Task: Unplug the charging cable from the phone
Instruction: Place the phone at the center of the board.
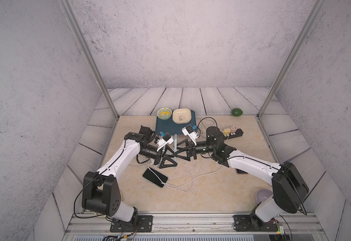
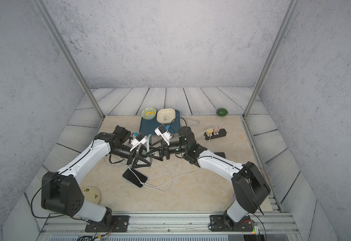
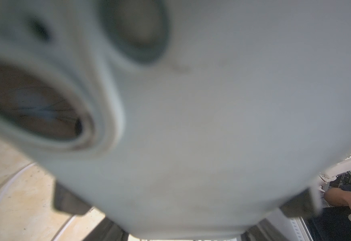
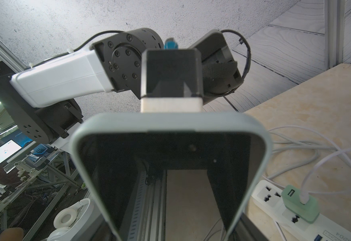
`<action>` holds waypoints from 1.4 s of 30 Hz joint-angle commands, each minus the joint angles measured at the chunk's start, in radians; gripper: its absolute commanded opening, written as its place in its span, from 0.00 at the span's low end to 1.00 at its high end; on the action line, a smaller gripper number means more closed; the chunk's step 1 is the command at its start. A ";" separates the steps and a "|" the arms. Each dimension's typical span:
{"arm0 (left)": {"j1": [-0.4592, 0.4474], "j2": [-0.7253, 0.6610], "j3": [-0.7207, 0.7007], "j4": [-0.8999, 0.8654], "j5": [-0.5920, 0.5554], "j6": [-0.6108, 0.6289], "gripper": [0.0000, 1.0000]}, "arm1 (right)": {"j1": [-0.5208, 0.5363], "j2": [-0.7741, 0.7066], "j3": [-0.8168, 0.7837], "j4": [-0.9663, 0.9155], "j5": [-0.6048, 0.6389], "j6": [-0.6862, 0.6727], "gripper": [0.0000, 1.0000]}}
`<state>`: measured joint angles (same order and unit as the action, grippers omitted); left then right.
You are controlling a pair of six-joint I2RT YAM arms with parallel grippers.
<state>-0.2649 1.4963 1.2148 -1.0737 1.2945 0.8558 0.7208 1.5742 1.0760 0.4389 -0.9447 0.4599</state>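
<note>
Looking at both top views, you find the two arms meeting over the middle of the table, with the pale-cased phone [image 1: 175, 144] held on edge between them, so that only its thin side shows. Your left gripper [image 1: 173, 160] is clamped on that phone. In the left wrist view the blurred back of the case and its camera lenses fill nearly the whole picture, and a dark finger [image 3: 70, 201] presses in on each side. Your right gripper [image 1: 176, 150] reaches in from the other side, facing the dark screen. In a top view its two fingers stand apart, closed on the same phone. Whether a plug sits in this phone is hidden in every view. Nearer to you a black phone [image 1: 151, 177] lies flat on the table, with one of the white cables [image 4: 295, 145] running across its screen and a white plug at its near end. More cable lies in loose loops beside it. A black power strip [image 1: 234, 133] sits beyond the right arm, and a blue tray [image 1: 163, 127] with two bowls stands at the far edge.
</note>
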 commanded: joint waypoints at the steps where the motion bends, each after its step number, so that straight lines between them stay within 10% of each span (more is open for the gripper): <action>1: -0.007 -0.006 0.027 -0.015 0.037 0.014 0.54 | 0.000 -0.012 0.013 0.001 0.004 -0.019 0.52; 6: -0.007 -0.027 0.008 0.022 0.023 -0.007 0.99 | 0.000 -0.024 0.017 -0.038 0.015 -0.039 0.50; 42: 0.047 -0.060 -0.013 0.158 -0.067 -0.152 0.98 | -0.266 -0.134 0.077 -1.217 0.629 -0.224 0.35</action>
<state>-0.2283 1.4570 1.1992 -0.9157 1.2221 0.7101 0.4728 1.4403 1.1389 -0.6876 -0.4019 0.2352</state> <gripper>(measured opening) 0.981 0.753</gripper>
